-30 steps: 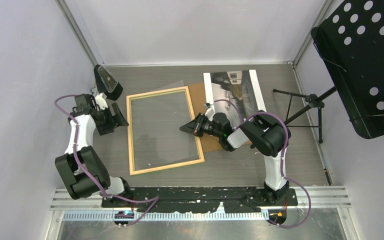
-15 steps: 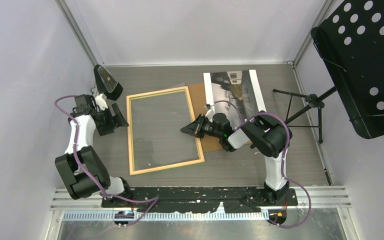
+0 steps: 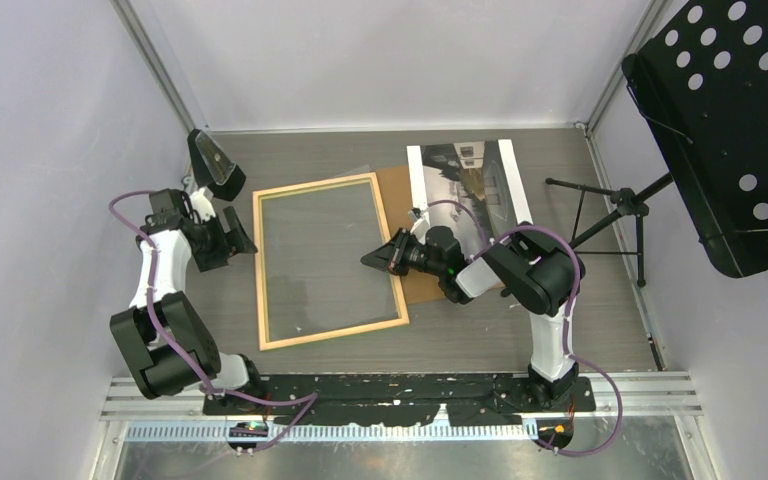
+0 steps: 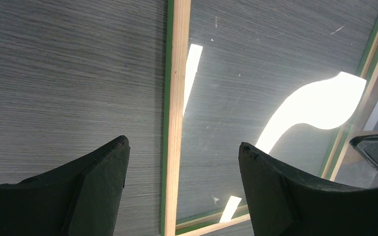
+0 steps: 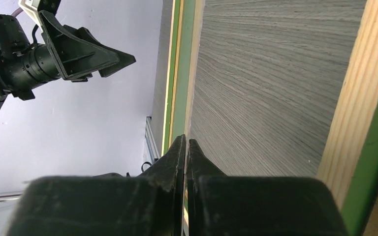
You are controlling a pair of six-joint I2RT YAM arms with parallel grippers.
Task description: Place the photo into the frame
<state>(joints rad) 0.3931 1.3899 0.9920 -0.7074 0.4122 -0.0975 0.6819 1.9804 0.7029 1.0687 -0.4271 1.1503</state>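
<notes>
photo (image 3: 470,175) lies right of closed right pincer (image 3: 366,258), which overhangs frame (image 3: 260,270).

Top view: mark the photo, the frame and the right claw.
the photo (image 3: 460,170), top view, on its grey printed middle.
the frame (image 3: 259,270), top view, on its left wooden rail.
the right claw (image 3: 365,258), top view, at its shut tips.

A: 2 units, white-and-black left arm (image 3: 157,270) and matching right arm (image 3: 552,340): white tubular links, chunky black joint housings.
B: Cabling?
A: 1 thin purple cable (image 3: 117,200) looped outside each. Left gripper (image 4: 183,144): matte black wedge-shaped fingers (image 4: 96,179), chipped tips.
</notes>
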